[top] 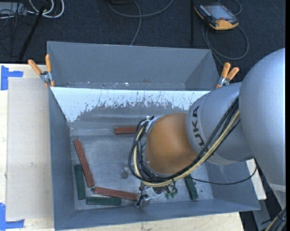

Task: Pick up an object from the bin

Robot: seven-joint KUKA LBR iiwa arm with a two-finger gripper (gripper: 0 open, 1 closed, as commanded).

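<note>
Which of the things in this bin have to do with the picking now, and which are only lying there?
In the job: the pincer, low near the front; the front brown stick, its right end beside the pincer; the grey bin.
Lying about: slanted brown stick, back brown stick, left green stick, front green stick, right green stick.

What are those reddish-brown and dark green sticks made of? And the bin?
The reddish-brown sticks and dark green sticks look like matte painted wood or plastic: flat, straight, dull. The bin looks like grey sheet metal, its sloped wall scratched.
</note>
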